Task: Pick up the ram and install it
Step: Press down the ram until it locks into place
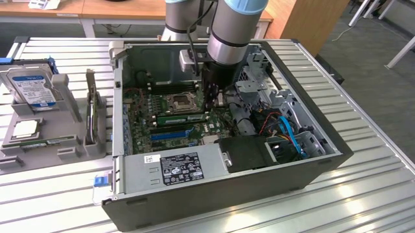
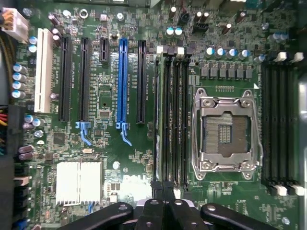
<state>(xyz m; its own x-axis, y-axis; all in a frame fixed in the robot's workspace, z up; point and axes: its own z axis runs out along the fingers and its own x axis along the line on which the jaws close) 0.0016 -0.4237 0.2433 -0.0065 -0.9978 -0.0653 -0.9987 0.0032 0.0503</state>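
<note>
**boardwatcher:** Trying to place the ram (image 1: 181, 118). Standing on its long edge in the memory slots (image 2: 171, 120), between the CPU socket (image 1: 178, 101) and the blue slot (image 1: 170, 133), roughly mid-motherboard inside the open case (image 1: 227, 199). Looks level with the board, not tilted. Can't say whether fully clicked in.

**slotjockey:** Agreed. Now the hand (image 1: 213, 107): clenched tight, fingertips pressed together, nothing pinched between them as far as can be made out. Parked over the end of the stick toward the exterior view's right. Touching or just above, hard to call from the outside camera.

**boardwatcher:** Reads as a pushing pose, probably. Shut like that, basically a blunt stub, better suited to leaning on a stick's top edge than to carrying one. Same story from the wrist camera: hand (image 2: 163, 188) closed up, hanging right at the end of the slot bank, beside the socket.

**slotjockey:** Worth noting the case lying on its side in the middle of the counter (image 1: 370, 194), presumably to leave the slots facing up for a straight-down press. Also spotted what looks like another green stick (image 1: 42, 143), lying flat in the grey tray near the counter's edge on the exterior view's left, just by the hard drive (image 1: 31, 90). Well apart from the hand, so likely just a spare.
</note>
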